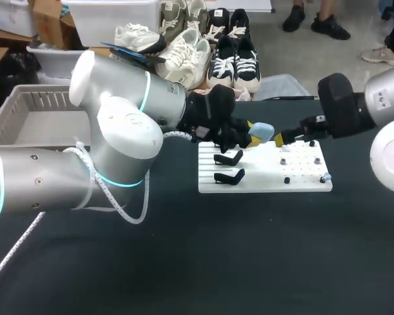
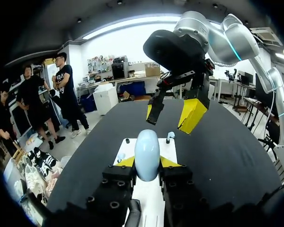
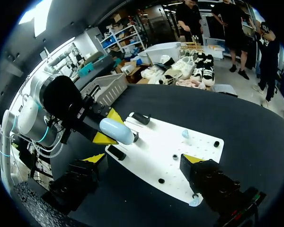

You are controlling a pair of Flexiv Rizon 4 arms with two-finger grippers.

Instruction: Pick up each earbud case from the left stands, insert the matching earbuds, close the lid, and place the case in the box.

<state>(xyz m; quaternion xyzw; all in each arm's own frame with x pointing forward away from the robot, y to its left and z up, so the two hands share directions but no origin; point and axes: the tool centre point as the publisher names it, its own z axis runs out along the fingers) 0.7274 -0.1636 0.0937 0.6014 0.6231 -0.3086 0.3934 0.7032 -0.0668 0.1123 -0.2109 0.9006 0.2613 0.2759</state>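
Left tool pinching the case, right tool spread before it

My left tool is clamped on the pale blue earbud case; one yellow tip presses on each side of it, and it is held in the air over the far edge of the white board on the black desk. My right tool comes in from the other side with its fingers spread. In the left wrist view it hangs just beyond the case, apart from it. Three black stands sit on the board's left part, all bare. A small pale blue earbud lies at the board's right edge, and the right wrist view shows another earbud further in on the board. The grey slatted box stands at the desk's far left, well apart from both tools.
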